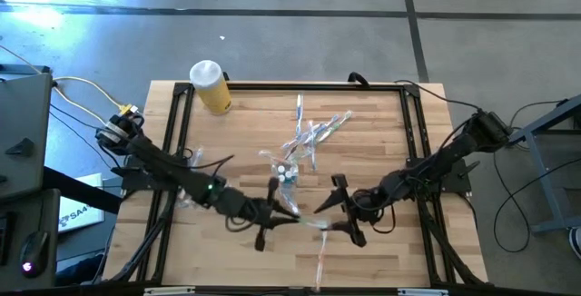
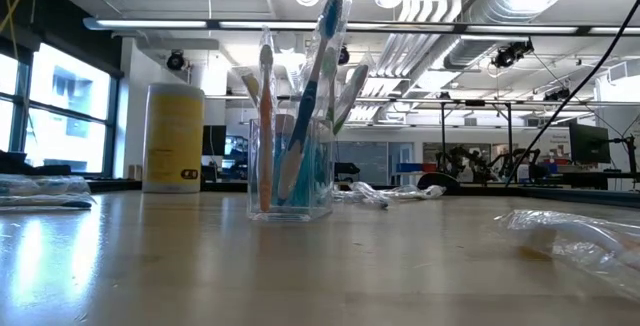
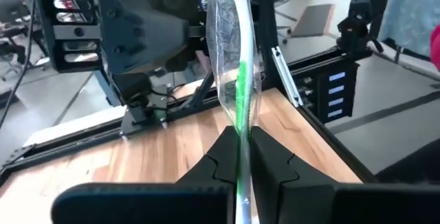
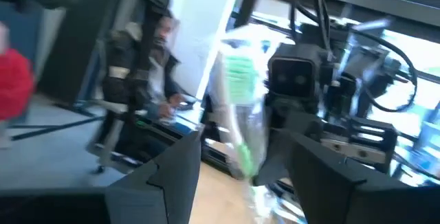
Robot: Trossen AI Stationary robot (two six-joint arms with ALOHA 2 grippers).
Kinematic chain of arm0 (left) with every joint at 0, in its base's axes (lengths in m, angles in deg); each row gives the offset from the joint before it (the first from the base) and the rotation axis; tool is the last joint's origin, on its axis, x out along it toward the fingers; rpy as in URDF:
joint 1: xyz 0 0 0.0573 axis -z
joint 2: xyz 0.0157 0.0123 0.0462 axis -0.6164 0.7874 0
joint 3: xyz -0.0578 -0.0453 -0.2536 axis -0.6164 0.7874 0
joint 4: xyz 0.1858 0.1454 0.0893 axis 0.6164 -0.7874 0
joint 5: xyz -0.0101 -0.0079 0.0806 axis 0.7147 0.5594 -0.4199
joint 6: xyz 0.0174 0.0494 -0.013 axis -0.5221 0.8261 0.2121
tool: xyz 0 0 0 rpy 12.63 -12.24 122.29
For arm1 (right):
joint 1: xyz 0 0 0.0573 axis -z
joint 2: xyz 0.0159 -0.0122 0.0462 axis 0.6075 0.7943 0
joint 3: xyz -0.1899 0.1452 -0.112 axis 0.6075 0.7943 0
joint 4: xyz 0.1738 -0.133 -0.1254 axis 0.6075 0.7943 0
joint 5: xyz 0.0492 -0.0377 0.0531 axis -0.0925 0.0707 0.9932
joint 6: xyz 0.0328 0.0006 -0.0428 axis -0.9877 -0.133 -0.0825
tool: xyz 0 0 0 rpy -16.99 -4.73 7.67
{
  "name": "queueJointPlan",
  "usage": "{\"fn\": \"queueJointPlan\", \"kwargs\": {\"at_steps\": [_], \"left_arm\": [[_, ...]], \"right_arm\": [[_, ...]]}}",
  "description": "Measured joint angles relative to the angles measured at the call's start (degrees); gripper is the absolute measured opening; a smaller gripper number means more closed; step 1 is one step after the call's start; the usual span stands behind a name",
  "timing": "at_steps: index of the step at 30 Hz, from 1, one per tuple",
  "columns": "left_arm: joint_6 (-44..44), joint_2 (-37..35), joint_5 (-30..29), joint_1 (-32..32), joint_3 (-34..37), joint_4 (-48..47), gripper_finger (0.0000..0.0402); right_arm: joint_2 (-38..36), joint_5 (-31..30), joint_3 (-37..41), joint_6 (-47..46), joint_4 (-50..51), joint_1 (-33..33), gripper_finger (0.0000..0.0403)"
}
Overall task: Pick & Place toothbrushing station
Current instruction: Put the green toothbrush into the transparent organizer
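Item: brushing set, part-loaded. Cup [image 1: 288,173] stands upright near mid-table, clear, with several brushes and teal tubes in it; the low view shows it [image 2: 292,181] on bare wood, yellow bottle [image 2: 174,138] behind and well apart. Loose wrapped brushes [image 1: 313,131] lie scattered beyond the cup; crumpled wrap [image 2: 575,236] lies near the low camera. Wrapped green brush [image 3: 237,80]: upright in the left wrist view, clamped between the left gripper's [image 1: 278,214] fingers [image 3: 271,165], which are clenched on its handle. Right gripper [image 1: 340,207] faces it, just beside; its fingers [image 4: 172,165] stand apart on either side of the wrapped head [image 4: 240,73], and whether they touch the wrap cannot be told. Both grippers sit at the near side of the table, close to the cup. Step in hand, by judgement: the two arms working together on one wrapped brush, passing it across. Next move likely calls for the right fingers to close on the wrapped brush and the left grip to open, passing it across, then the brush carried over the cup and lowered head-up among the others without tipping it.
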Motion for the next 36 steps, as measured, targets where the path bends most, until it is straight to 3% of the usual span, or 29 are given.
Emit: {"fn": "queueJointPlan", "kwargs": {"at_steps": [13, 19, 25, 28, 32, 36], "left_arm": [[-1.4, 4.0, 5.3, -7.3, -0.1, 3.4, 0.0010], [0.7, 4.0, 5.1, -7.8, -0.1, 5.0, 0.0010], [1.7, 4.0, 4.8, -7.8, -0.1, 3.7, 0.0010], [2.8, 4.0, 4.6, -7.9, -0.1, 3.0, 0.0011], [1.5, 4.0, 3.2, -7.8, 0.0, 3.4, 0.0037], [-0.9, 4.0, 2.3, -7.8, 0.0, 4.4, 0.0095]], "right_arm": [[0.5, -2.2, 0.0, 0.2, 1.0, 2.0, 0.0189], [0.5, -2.0, 0.0, -1.6, 4.9, 3.5, 0.0132], [0.5, -4.8, -0.1, 0.0, 7.6, 3.6, 0.0026], [0.5, -7.0, -0.1, 1.8, 8.3, 3.6, 0.0019], [0.5, -6.9, -0.1, 1.9, 8.5, 3.6, 0.0019], [0.5, -6.7, -0.1, 1.8, 9.4, 3.5, 0.0019]]}}
